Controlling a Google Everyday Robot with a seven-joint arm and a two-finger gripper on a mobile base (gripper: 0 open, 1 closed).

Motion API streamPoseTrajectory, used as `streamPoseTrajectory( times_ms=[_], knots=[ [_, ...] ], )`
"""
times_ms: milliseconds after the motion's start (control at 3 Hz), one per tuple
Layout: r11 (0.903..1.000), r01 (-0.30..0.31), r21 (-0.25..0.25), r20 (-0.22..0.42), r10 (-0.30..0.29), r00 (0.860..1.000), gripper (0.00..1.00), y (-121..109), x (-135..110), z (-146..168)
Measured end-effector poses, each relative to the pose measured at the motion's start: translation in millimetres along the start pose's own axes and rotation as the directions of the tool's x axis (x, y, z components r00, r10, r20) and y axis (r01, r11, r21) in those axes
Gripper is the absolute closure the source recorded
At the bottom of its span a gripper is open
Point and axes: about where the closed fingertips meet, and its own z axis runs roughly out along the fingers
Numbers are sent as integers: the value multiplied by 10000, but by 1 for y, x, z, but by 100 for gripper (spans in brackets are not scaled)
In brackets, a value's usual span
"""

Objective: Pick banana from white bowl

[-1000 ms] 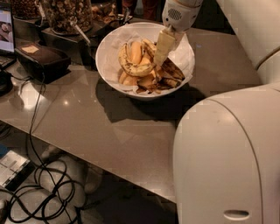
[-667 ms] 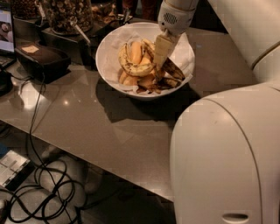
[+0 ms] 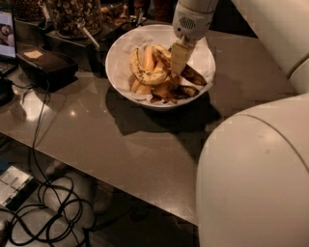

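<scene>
The white bowl (image 3: 114, 61), lined with white paper, stands on the grey table at the top centre of the camera view. A long dull-yellow banana (image 3: 195, 75) with heavy brown-black streaks lies slanted in its right half. A shorter curved speckled banana (image 3: 145, 76) and orange-yellow fruit pieces (image 3: 143, 89) lie to its left. My gripper (image 3: 176, 70) reaches down from the top into the middle of the bowl. Its tip sits right at the streaked banana's upper end, between the two bananas, and hides part of that banana.
A black box (image 3: 46, 67) sits on the table left of the bowl. Jars of snacks (image 3: 72, 14) stand behind it. A screen (image 3: 6, 29) is at the far left. Cables (image 3: 48, 202) lie on the floor below the table's front edge. My white body (image 3: 256, 178) fills the lower right.
My gripper has come down a little deeper into the bowl and slightly left. The fruit has shifted slightly.
</scene>
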Motion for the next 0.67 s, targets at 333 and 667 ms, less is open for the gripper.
streamPoseTrajectory(
  times_ms=[333,667],
  knots=[
    [9987,50,509,334,-67,9994,100,-2,-3,-11],
    [9932,154,1153,778,-245,9967,100,2,-3,-37]
  ],
)
